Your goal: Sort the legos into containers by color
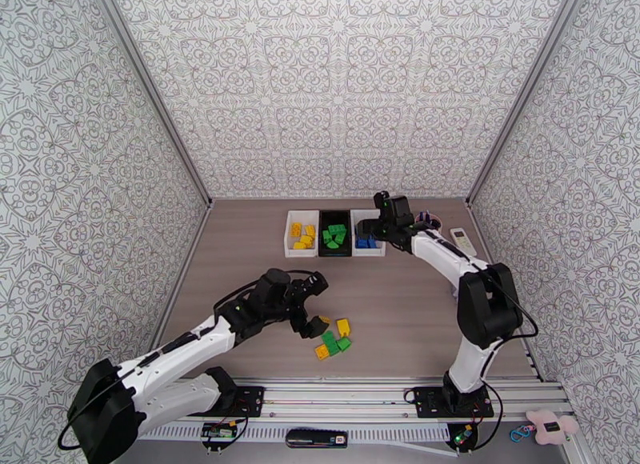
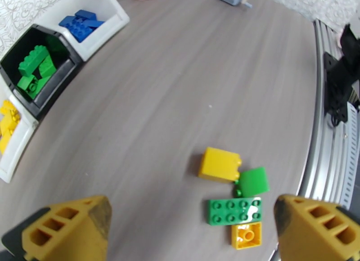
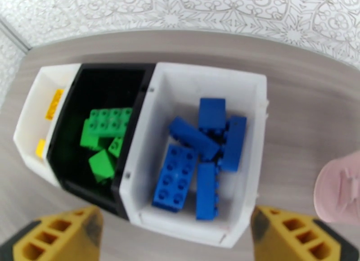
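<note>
Four loose legos lie together on the table: a yellow brick (image 2: 219, 164), a small green one (image 2: 253, 181), a flat green one (image 2: 234, 211) and a small yellow one (image 2: 246, 235); the cluster (image 1: 334, 339) is near the table's front. My left gripper (image 2: 189, 226) (image 1: 318, 306) hangs open just over and left of them, holding nothing. Three containers stand in a row at the back: a white bin (image 1: 290, 232) with yellow bricks, a black bin (image 3: 103, 84) with green bricks, a white bin (image 3: 207, 73) with several blue bricks (image 3: 175, 176). My right gripper (image 3: 177, 235) (image 1: 374, 226) is open above the blue bin.
A pink cup (image 3: 342, 190) (image 1: 428, 218) stands just right of the blue bin, and a white remote (image 1: 462, 240) lies beyond it. The metal rail (image 2: 333, 167) runs along the table's near edge close to the loose bricks. Patterned walls enclose the table.
</note>
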